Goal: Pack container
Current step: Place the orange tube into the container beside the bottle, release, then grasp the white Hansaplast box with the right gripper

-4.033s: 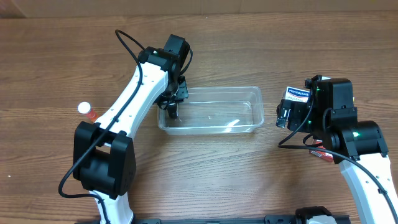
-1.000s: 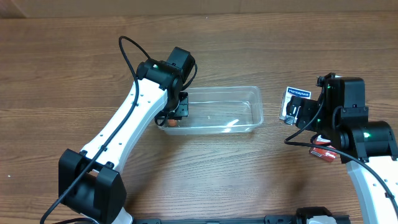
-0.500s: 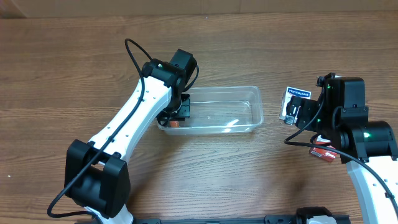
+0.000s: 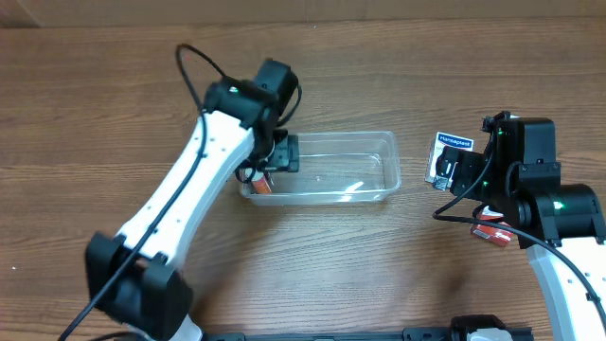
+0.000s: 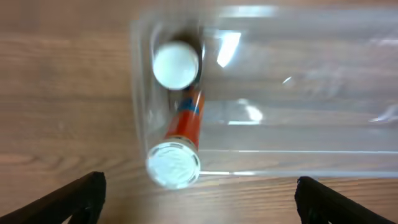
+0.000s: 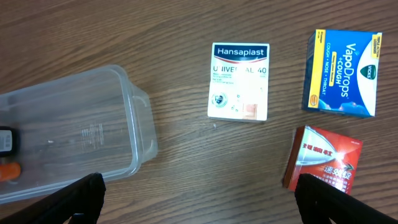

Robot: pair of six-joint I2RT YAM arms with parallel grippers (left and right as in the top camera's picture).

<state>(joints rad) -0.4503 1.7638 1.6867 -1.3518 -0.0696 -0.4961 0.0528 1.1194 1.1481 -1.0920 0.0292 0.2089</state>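
Note:
The clear container (image 4: 327, 197) lies mid-table. An orange bottle (image 5: 189, 121) with a white cap (image 5: 176, 64) rests inside its left end, against the short wall, and shows as an orange spot (image 4: 262, 186) from overhead. My left gripper (image 5: 200, 199) hovers over that end (image 4: 275, 163), open, with the bottle free between and below its fingers. My right gripper (image 6: 202, 199) is open over bare wood to the right of the container (image 6: 134, 112), holding nothing.
Right of the container lie a white Hansaplast box (image 6: 239, 81), a blue VapoDrops box (image 6: 342, 73) and a red box (image 6: 323, 158). Overhead, the right arm covers most of them; the Hansaplast box (image 4: 453, 144) and red box (image 4: 490, 233) peek out.
The left gripper has gone from shut on the orange bottle to open, leaving the bottle in the container's left end. The right arm has not moved.

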